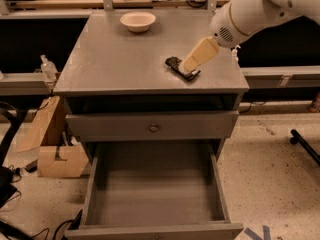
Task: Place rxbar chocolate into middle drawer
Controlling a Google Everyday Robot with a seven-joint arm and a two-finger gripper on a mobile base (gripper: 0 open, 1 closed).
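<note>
My gripper (190, 66) is positioned over the right part of the cabinet top (115, 59), angled down from the upper right, with its tip covering part of the rxbar chocolate (174, 62). I cannot tell whether it is wide, narrow or gripping. The bar lies flat on the top. The middle drawer (155, 194) stands pulled open below; the knobbed drawer (125, 126) above it is closed. A bowl (137, 20) sits near the rear edge.

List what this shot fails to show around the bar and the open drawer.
Camera view:
- rxbar chocolate: middle hidden by the claw over it on the cabinet top; lettering too small.
- middle drawer: front panel cut off by the bottom edge.
- Slot under the cabinet top: lost in shadow.
</note>
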